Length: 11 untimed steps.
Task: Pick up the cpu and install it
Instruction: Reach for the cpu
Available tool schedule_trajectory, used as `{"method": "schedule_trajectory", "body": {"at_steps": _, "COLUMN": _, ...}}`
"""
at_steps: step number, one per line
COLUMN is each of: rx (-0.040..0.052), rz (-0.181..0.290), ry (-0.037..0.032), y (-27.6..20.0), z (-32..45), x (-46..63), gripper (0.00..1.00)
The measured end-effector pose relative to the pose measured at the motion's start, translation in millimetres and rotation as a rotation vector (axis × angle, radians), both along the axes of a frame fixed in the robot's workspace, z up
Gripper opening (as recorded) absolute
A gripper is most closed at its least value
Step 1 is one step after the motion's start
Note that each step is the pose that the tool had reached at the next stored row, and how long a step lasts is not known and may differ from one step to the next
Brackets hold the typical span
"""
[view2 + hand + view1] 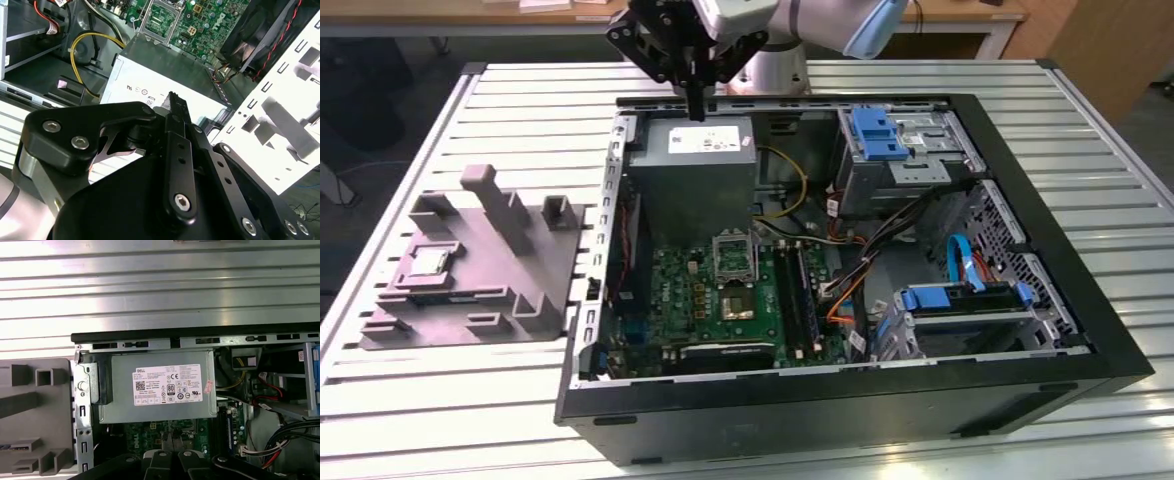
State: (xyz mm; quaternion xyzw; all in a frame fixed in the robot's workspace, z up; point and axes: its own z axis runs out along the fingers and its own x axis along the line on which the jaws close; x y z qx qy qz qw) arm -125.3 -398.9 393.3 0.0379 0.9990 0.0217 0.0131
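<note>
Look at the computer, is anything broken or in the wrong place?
Nothing looks broken or spilled. One thing is out of place: the cpu sits on the grey holder outside the computer case, not on the green board. The gripper hangs shut above the power supply, holding nothing.

Open case [854, 410] beneath end effector [698, 112] (power supply [700, 170], cables [887, 240] inside)

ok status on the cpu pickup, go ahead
Gripper shut, nothing seen in it, above power supply. Cpu in grey fixture, outside the case. Nothing seen over it.
</note>
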Motion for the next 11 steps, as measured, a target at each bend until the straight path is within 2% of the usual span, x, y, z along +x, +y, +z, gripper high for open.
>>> {"method": "schedule_trajectory", "body": {"at_steps": 11, "rx": 0.0000, "rz": 0.000, "ry": 0.0000, "y": 0.0, "z": 0.0, "x": -3.0, "gripper": 0.11}}
